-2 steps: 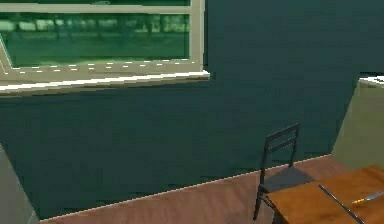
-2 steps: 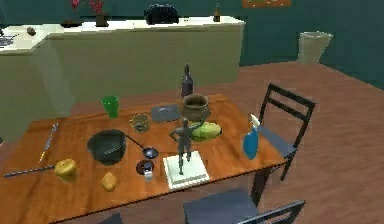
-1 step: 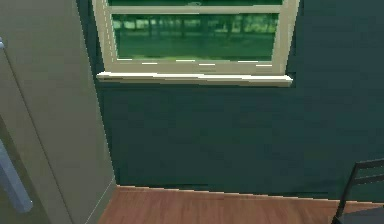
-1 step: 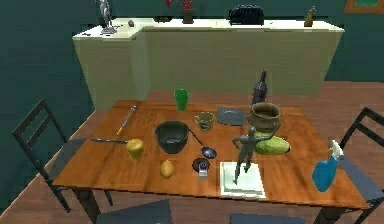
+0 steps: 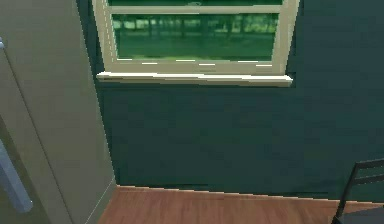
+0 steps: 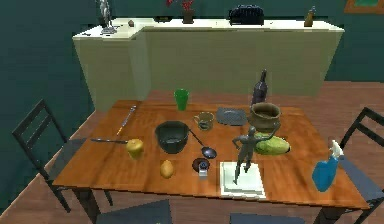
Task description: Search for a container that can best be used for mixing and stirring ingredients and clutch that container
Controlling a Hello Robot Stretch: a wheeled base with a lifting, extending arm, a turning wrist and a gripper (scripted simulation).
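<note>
Looking ahead, the forward view meets a green wall (image 5: 230, 130) and a window (image 5: 195, 40) — just a spot to turn from. The arm side view brings the table (image 6: 100, 158), where the dark bowl (image 6: 173, 136) sits mouth-up near the middle, easy to reach into. How the gripper's fingers stand, I cannot tell.

The bowl (image 6: 172, 136) stands on the table (image 6: 100, 165), near its middle. Behind the bowl stands a cup (image 6: 181, 99). Toward the arm side view's right of the bowl come a mug (image 6: 205, 120), a tray (image 6: 230, 116), then a pot (image 6: 265, 117) with a bottle (image 6: 262, 85) behind it. Before the bowl and to the right stands a statuette (image 6: 243, 150). Left of the bowl, beside the table, is a chair (image 6: 40, 130); well behind it runs a counter (image 6: 200, 50)
</note>
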